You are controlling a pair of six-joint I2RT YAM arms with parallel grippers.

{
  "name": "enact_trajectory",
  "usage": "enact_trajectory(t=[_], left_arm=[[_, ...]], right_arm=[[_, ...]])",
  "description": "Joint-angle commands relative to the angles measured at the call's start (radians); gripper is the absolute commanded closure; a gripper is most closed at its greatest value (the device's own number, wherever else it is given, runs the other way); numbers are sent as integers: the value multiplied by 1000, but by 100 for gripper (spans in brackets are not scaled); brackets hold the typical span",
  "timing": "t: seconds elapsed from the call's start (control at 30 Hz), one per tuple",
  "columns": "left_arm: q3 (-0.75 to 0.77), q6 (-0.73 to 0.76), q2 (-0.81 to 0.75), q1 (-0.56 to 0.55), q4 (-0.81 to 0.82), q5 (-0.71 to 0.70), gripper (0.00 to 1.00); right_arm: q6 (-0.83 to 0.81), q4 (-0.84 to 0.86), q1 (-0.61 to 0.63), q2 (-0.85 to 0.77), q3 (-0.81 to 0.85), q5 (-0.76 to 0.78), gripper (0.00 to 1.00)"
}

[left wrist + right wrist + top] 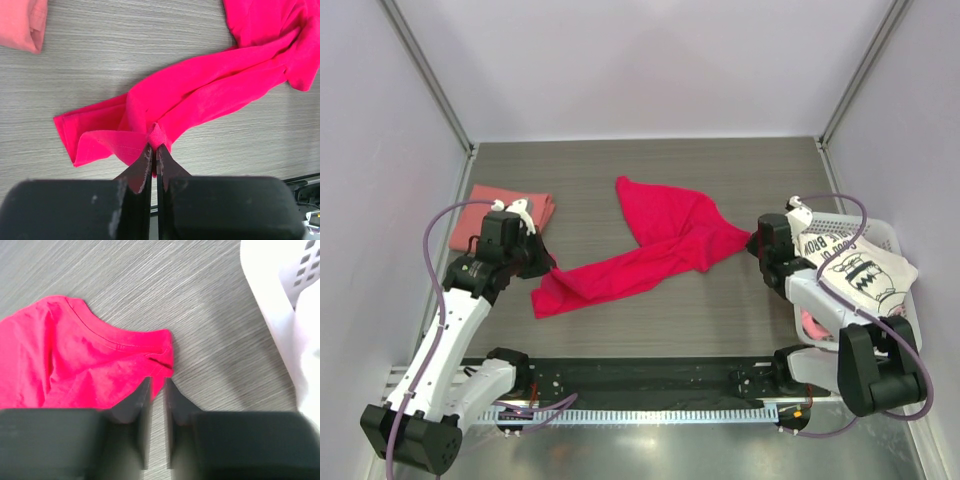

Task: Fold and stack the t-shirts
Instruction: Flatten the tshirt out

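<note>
Crimson-magenta soft cloth t-shirt [650, 258] lies rumpled mid-counter [740, 170], its long axis running near-left to right between the arms. Left jaws closed, pinching a fold at its near-left end. Right jaws narrowly parted at its right corner, so I cannot tell whether they grip. Bare counter beyond; white plastic basket [885, 232] crowds the right.

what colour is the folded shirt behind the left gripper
The folded shirt is plain salmon pink; it shows best in the top external view.
</note>
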Motion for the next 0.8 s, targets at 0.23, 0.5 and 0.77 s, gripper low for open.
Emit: enact_trajectory(t=[0.23,0.5,0.77], left_arm=[[-2,19,-18,-7,35,14,100],[-2,16,-24,-10,33,3,100],[-2,17,-21,-12,33,3,100]], right_arm=[[-24,82,-3,203,64,-47,59],[-38,114,-3,314,104,-75,53],[-48,113,-3,371,142,-43,56]])
